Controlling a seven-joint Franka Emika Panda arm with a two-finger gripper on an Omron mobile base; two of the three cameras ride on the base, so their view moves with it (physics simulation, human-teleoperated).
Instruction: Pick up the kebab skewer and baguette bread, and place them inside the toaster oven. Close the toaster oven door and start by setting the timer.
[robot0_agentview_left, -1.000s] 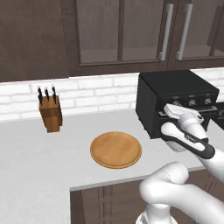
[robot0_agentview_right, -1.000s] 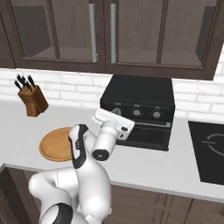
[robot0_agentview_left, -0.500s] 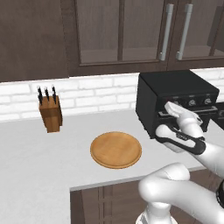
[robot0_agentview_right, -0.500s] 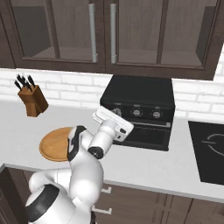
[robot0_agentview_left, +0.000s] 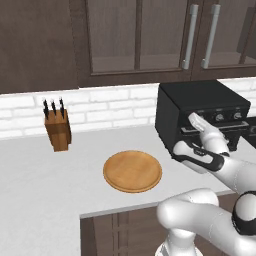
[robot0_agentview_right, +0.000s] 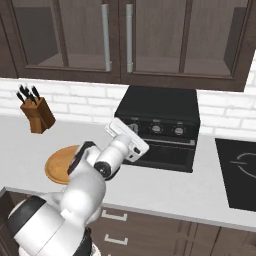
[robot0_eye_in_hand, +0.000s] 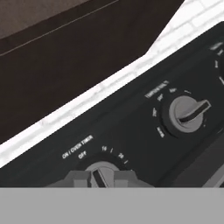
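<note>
The black toaster oven (robot0_agentview_left: 200, 102) (robot0_agentview_right: 160, 107) stands on the counter against the brick wall, and its door (robot0_agentview_right: 165, 150) is closed. My gripper (robot0_eye_in_hand: 99, 177) is pressed up to the oven's knob row. Its two dark fingertips (robot0_eye_in_hand: 81, 178) sit on either side of the grip bar of the timer knob (robot0_eye_in_hand: 101, 168), which is marked ON / OVEN TIMER. The jaws are partly open around that bar. A second knob (robot0_eye_in_hand: 187, 113) sits to its right, untouched. My white hand (robot0_agentview_right: 127, 137) covers the leftmost knob in the right base view. The kebab skewer and the baguette bread are hidden.
A bare round wooden plate (robot0_agentview_left: 132, 171) (robot0_agentview_right: 59, 162) lies on the counter to the left of the oven. A knife block (robot0_agentview_left: 57, 131) (robot0_agentview_right: 37, 112) stands at the far left by the wall. A black cooktop (robot0_agentview_right: 240, 172) is on the right, and dark wall cabinets hang above.
My hand has edged up and in toward the oven's knob row, and the wrist has turned a little. The oven, the plate and the knife block have stayed put.
</note>
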